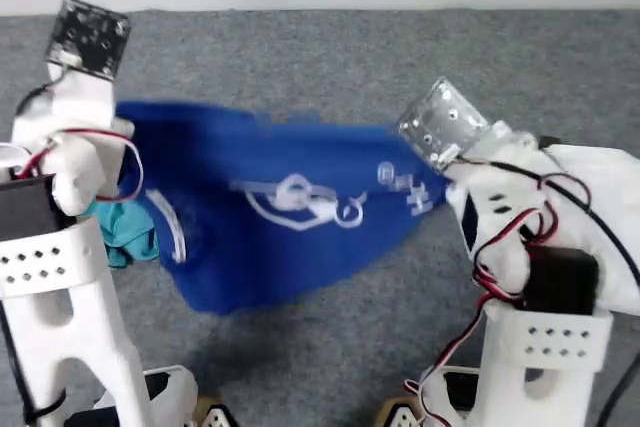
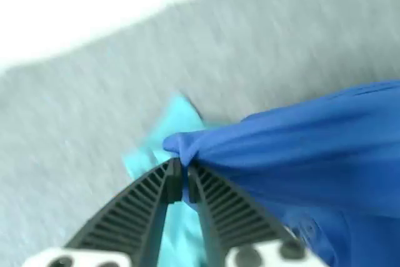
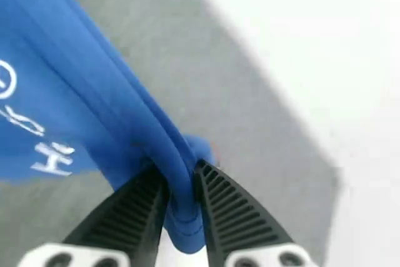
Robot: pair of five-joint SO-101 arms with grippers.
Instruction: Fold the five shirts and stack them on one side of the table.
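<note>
the left gripper [image 2: 180, 172] is pinched tight on a bunched corner of the blue shirt [image 2: 300, 154]. its ribbed black fingers [image 2: 147, 198] meet at the tips with only a small knot of cloth poking out past them. the right gripper [image 3: 180, 178] is clamped on the opposite edge of the same shirt. a thick fold of blue cloth is wedged between its fingers [image 3: 219, 195], so they stand a little apart around the fold.

in the high view the blue shirt [image 1: 290, 217] stretches between the two arms across the middle of the grey table [image 1: 330, 57], with its white print facing up. the upper edge runs fairly taut from one arm to the other, and the rest sags down toward the near side. a shadow lies under the lower hem, so the shirt seems lifted there, though it is hard to tell whether any of it touches the table.

a teal shirt [image 1: 125, 232] lies crumpled on the table just beside the left arm, partly under the blue shirt's corner. it also shows right behind the left gripper's tips [image 2: 165, 132]. a white cloth [image 1: 600, 182] sits at the table's right edge, behind the right arm.
</note>
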